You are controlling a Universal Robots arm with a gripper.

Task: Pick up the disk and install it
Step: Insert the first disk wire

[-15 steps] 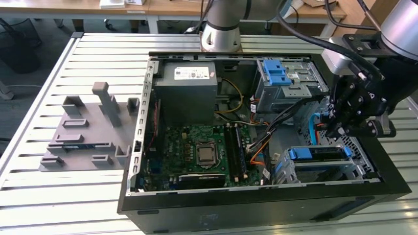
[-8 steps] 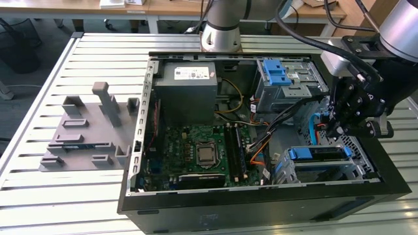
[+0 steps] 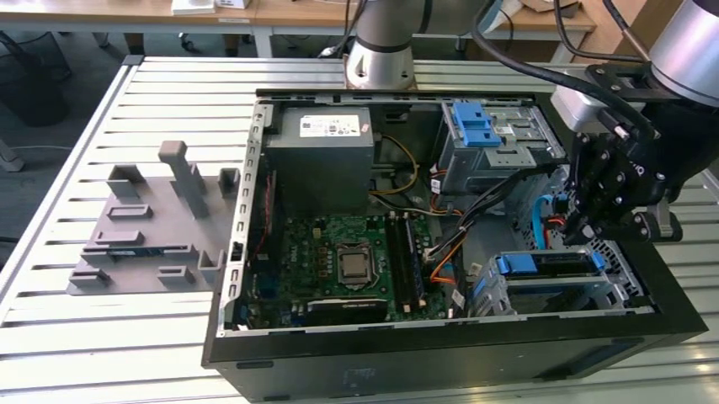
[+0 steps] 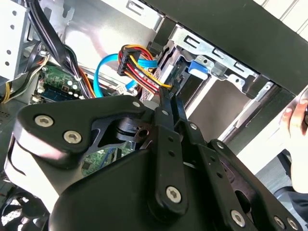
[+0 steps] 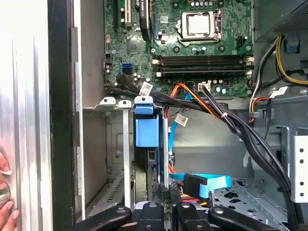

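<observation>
The disk (image 3: 547,263), with its blue plastic frame, sits in the drive cage at the near corner of the open computer case, on the exterior view's right. In the first wrist view the disk (image 5: 146,132) stands on edge between the cage's metal rails. My gripper (image 3: 575,236) hangs just above that cage. Its fingers are shut, pressed together with nothing between them. In the first wrist view the gripper's (image 5: 166,195) tips lie at the disk's near end. In the second wrist view the gripper (image 4: 171,98) points at the cage, near the blue tab (image 4: 197,67).
The case holds a grey power supply (image 3: 326,139), a green motherboard (image 3: 348,257), a second cage with a blue latch (image 3: 477,126) and loose cables (image 5: 192,96) beside the disk. A grey fixture plate (image 3: 146,236) lies on the slatted table. A person's hand (image 5: 5,202) rests outside the case wall.
</observation>
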